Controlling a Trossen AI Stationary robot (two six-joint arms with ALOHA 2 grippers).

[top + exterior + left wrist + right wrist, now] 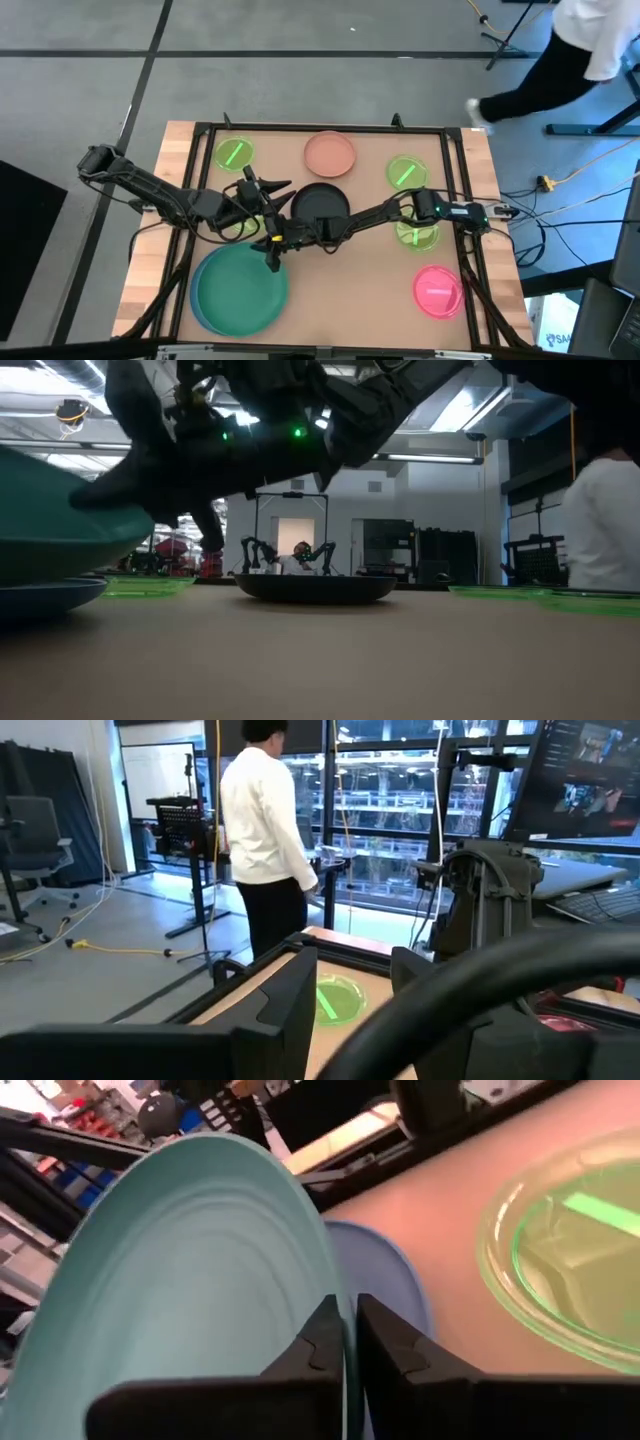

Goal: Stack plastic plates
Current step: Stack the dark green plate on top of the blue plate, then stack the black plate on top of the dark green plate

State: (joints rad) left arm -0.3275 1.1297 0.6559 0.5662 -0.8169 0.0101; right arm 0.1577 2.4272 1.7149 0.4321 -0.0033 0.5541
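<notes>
From the right side of the high view, the right arm stretches low across the middle of the table, its right gripper [274,248] reaching the upper right rim of the teal plate [240,288] at lower left. In the right wrist view its fingers [318,1342] are pinched nearly together on that rim, tilting the plate above the blue plate [385,1275] beneath. The left arm reaches in from the left edge, its left gripper [262,190] raised beside the black plate [320,204] at centre; I cannot tell how far it is open.
</notes>
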